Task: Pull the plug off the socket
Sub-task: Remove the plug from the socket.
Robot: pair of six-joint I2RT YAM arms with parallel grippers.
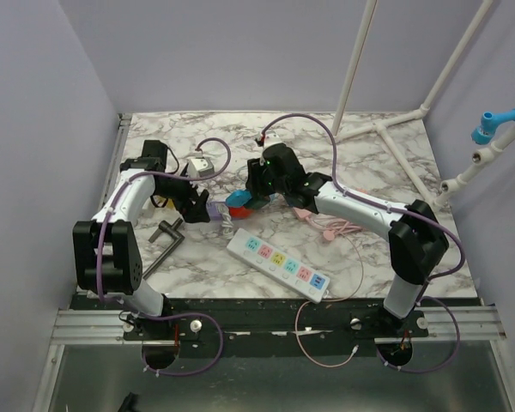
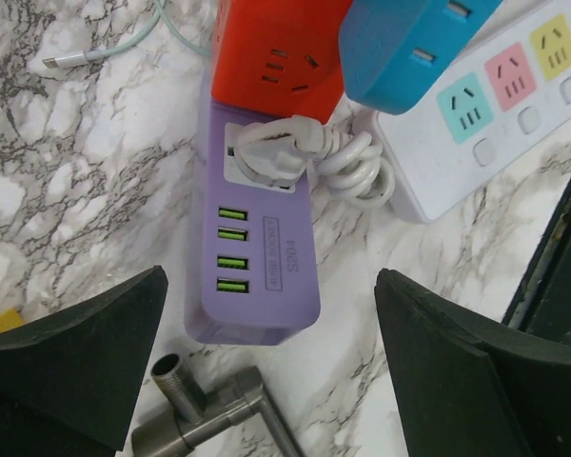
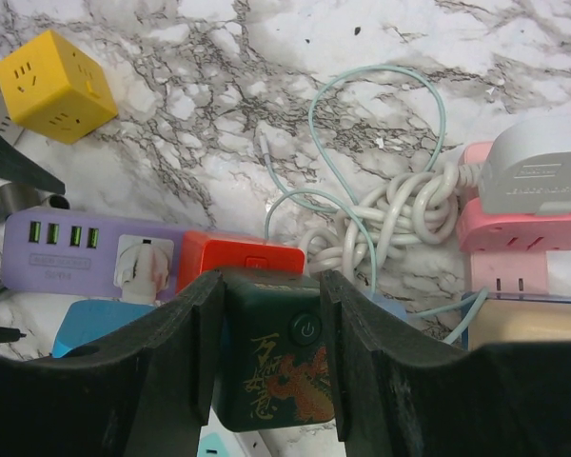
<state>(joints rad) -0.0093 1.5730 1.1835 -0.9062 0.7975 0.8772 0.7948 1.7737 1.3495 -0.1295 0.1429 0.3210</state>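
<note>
A purple socket strip (image 2: 257, 276) lies on the marble table with a white plug (image 2: 271, 152) seated in its outlet, the plug's white cord coiled beside it. My left gripper (image 2: 269, 305) hangs open above the strip's USB end, one finger on either side and neither touching it. The strip (image 3: 62, 252) and plug (image 3: 143, 267) also show at the left of the right wrist view. My right gripper (image 3: 271, 286) is shut on a dark green cube socket (image 3: 271, 352) with a gold dragon print, beside the red socket (image 3: 243, 255).
A red socket (image 2: 276, 48) and a blue one (image 2: 409, 43) crowd the purple strip's far end. A white pastel-button power strip (image 1: 279, 264) lies in front. A metal pipe fitting (image 2: 200, 414) sits under my left gripper. Yellow cube (image 3: 57, 86), tangled cords (image 3: 400, 214) and a pink socket (image 3: 523, 238) lie nearby.
</note>
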